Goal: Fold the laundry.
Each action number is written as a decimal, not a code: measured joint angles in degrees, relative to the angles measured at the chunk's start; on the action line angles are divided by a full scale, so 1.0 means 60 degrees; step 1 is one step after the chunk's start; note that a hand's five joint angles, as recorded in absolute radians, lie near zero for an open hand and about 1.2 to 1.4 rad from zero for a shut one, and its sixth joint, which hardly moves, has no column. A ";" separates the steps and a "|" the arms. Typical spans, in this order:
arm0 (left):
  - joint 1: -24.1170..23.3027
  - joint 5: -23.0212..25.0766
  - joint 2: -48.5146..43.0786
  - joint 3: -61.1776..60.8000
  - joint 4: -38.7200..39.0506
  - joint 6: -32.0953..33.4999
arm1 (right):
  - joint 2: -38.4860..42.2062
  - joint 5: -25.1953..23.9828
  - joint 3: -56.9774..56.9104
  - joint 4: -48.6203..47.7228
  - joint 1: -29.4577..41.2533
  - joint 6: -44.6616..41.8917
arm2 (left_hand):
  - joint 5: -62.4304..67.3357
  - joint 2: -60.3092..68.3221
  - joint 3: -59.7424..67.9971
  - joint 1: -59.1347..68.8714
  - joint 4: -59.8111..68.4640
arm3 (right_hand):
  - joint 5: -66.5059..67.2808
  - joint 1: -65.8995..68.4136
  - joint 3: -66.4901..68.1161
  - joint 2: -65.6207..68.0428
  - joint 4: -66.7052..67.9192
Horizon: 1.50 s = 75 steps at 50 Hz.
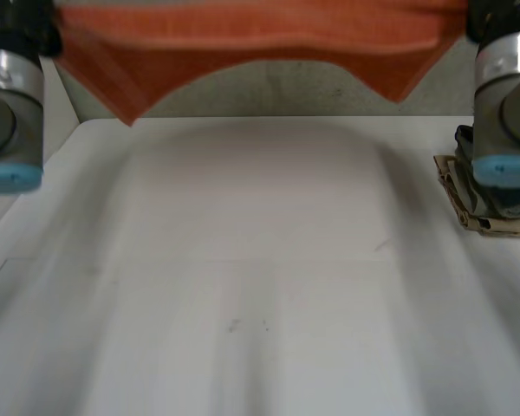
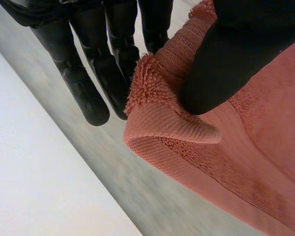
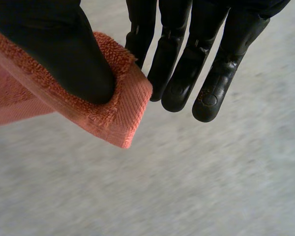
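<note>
An orange towel (image 1: 260, 39) hangs stretched in the air above the far side of the white table (image 1: 260, 286), its lower edge arching up in the middle. My left hand (image 2: 231, 64) pinches one corner of the towel (image 2: 187, 128) between its thumb and a finger, the other fingers (image 2: 83, 93) straight beside it. My right hand (image 3: 59, 54) pinches the opposite corner of the towel (image 3: 118, 113) with its thumb, the remaining fingers (image 3: 206, 93) straight. Both arms (image 1: 13, 113) rise at the sides of the head view.
A folded pile of brownish and dark cloth (image 1: 481, 195) lies at the table's right edge, partly behind my right arm (image 1: 507, 113). A grey wall stands behind the table.
</note>
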 measured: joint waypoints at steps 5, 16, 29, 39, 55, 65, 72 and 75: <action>-0.0039 0.0224 -0.0226 -0.1326 -0.0047 0.0052 | 0.0350 0.0003 0.0715 0.0696 -0.0002 0.0230 | 0.0000 0.0003 0.0002 0.0001 0.0002 | 0.0000 0.0000 0.0000 0.0000 0.0000; -0.0069 0.0511 -0.0579 -0.3897 -0.0509 0.0193 | 0.1040 -0.0009 0.1901 0.3825 -0.0140 0.0667 | 0.0000 0.0008 0.0004 0.0000 0.0002 | 0.0000 0.0000 0.0000 0.0000 0.0000; 0.0430 0.0509 0.3316 -0.7593 -0.5368 0.2587 | -0.1442 -0.0105 0.5070 0.8323 -0.1373 -0.1293 | -0.0001 0.0008 0.0004 0.0000 0.0003 | 0.0000 0.0000 0.0000 0.0000 0.0000; 0.0541 0.0501 0.3594 -0.7814 -0.5895 0.3855 | -0.2027 -0.0064 0.5960 0.7291 -0.1669 -0.2402 | 0.0000 0.0008 0.0004 0.0000 0.0004 | 0.0001 0.0000 0.0000 0.0000 0.0000; -0.0377 -0.0067 -0.0237 -0.4099 -0.2947 0.2355 | 0.1083 0.0282 0.2291 0.5315 -0.0508 -0.0567 | 0.0000 0.0008 0.0004 0.0001 0.0005 | 0.0010 0.0000 0.0000 0.0000 0.0000; -0.0553 -0.1578 -0.1715 -0.2509 -0.2909 0.2223 | 0.2494 0.0428 0.0728 0.3764 -0.0142 -0.0510 | 0.0000 0.0008 0.0004 0.0001 0.0005 | 0.0010 0.0000 0.0000 0.0000 0.0000; -0.0609 -0.1683 -0.1948 -0.2352 -0.2763 0.2196 | 0.3552 0.0518 -0.0424 0.3550 -0.0114 -0.0596 | -0.0106 -0.0170 -0.0168 -0.0124 -0.0184 | -0.0308 -0.0278 -0.0394 -0.0475 -0.0446; -0.0673 -0.1655 -0.1958 -0.2366 -0.2524 0.2189 | 0.3848 0.0578 -0.0779 0.3505 -0.0091 -0.0586 | -0.3111 -0.3487 -0.3418 -0.3586 -0.3526 | -0.5333 -0.5329 -0.5682 -0.5961 -0.5707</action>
